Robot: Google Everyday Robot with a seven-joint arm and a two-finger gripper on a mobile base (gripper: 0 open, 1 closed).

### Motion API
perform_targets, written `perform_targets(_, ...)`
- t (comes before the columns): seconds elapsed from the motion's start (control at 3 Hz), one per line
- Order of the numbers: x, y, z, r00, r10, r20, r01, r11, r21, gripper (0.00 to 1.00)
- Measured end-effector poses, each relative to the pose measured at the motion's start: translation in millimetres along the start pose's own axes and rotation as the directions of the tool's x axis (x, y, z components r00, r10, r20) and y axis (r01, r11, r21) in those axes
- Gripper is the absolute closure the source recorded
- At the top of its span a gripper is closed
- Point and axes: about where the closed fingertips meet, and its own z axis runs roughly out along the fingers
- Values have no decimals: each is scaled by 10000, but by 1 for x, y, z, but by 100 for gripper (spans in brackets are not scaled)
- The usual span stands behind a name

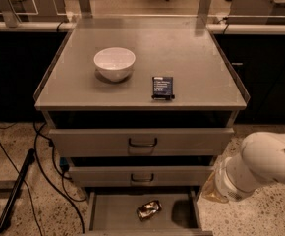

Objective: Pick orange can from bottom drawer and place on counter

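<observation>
Lying in bottom drawer [113, 213], orange can [149, 210], left of gripper [213, 190], grip state unclear

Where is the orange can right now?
In the camera view, the orange can lies bottom centre, on the floor of the open bottom drawer. The tool shows at the arm's end, at lower right.

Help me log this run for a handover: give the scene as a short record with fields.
orange can: lying on the drawer floor, ungrasped
bottom drawer: pulled open
counter: holds a white bowl and a dark blue box, set apart
arm: lower right, beside the open drawer
claw: in view
task status: can not yet picked
</observation>
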Motion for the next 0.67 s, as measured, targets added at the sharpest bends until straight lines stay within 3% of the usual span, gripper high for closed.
perform_targets(0.33, 18, -6, 65, 9983, 239, 538, -223, 9993, -310, 100)
perform_targets(0.67, 25, 1, 98, 9964, 440, 724, -384, 9962, -776, 100)
